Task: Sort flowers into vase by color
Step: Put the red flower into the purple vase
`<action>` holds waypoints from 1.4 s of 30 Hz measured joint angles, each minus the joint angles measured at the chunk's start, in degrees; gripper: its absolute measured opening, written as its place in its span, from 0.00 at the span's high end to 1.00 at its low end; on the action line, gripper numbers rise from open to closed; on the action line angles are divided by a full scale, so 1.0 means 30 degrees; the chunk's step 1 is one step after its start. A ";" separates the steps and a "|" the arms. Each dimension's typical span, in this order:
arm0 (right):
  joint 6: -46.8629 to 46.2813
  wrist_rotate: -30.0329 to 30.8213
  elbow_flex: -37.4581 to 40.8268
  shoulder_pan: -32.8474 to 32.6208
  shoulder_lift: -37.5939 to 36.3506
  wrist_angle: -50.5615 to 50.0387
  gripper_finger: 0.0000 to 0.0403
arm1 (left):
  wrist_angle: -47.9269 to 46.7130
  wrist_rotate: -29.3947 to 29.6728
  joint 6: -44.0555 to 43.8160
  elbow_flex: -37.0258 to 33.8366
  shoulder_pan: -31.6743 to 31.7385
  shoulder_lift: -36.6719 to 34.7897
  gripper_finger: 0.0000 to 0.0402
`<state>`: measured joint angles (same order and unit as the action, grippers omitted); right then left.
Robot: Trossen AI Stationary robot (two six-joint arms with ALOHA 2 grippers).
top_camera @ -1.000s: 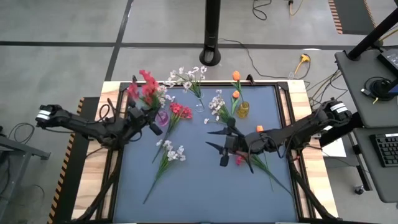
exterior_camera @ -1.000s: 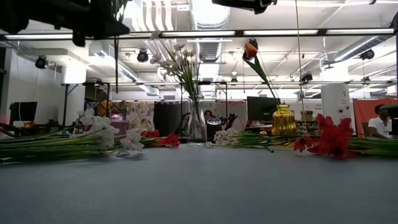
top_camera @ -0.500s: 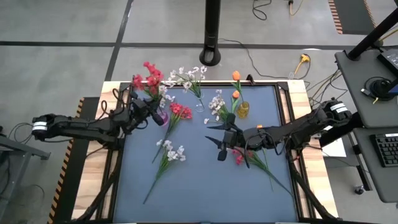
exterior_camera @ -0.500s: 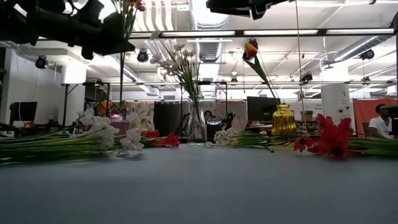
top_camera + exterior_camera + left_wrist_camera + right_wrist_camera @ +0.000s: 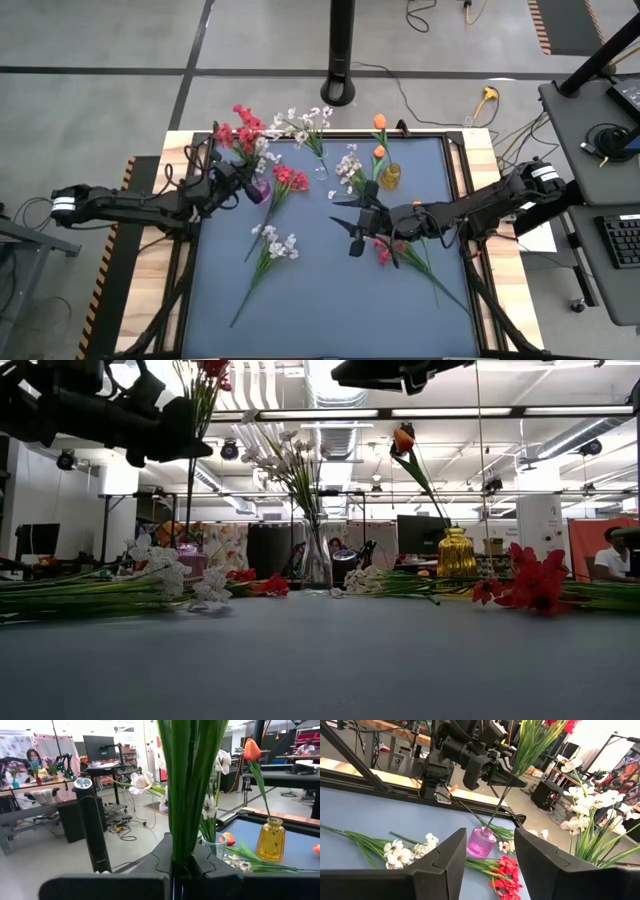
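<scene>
Just above the pink vase (image 5: pixel 481 842), the left gripper (image 5: pixel 490 767) clamped the red spray (image 5: pixel 240 128), stem pointing down into it.

A blue-grey worktop (image 5: pixel 320 290) with light wooden edges sits on a grey concrete floor (image 5: pixel 110 95). At twelve o'clock beyond it stands a black round-based post (image 5: pixel 340 90). At about two o'clock a yellow plug (image 5: pixel 488 95) lies among black cables, and at three o'clock a grey side desk (image 5: pixel 600 150) carries a black keyboard (image 5: pixel 622 240).
</scene>
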<state>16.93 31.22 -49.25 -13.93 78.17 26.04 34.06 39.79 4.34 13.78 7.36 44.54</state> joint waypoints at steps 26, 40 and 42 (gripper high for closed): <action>-0.0644 -0.0029 0.0000 0.0000 0.0015 -0.0751 0.60 | 0.2319 0.0051 -0.1698 -0.1768 0.0012 0.0122 1.00; -0.0809 -0.0029 0.0000 0.0000 0.0015 -0.0751 0.58 | 0.2356 0.0040 -0.1698 -0.2280 0.0012 0.0122 1.00; -0.0801 -0.0050 0.0000 0.0000 0.0015 -0.0751 0.58 | 0.2356 0.0036 -0.1698 -0.2280 0.0012 0.0122 1.00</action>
<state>14.52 31.07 -49.25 -13.93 78.22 23.79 41.12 39.90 -0.75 6.94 7.40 44.91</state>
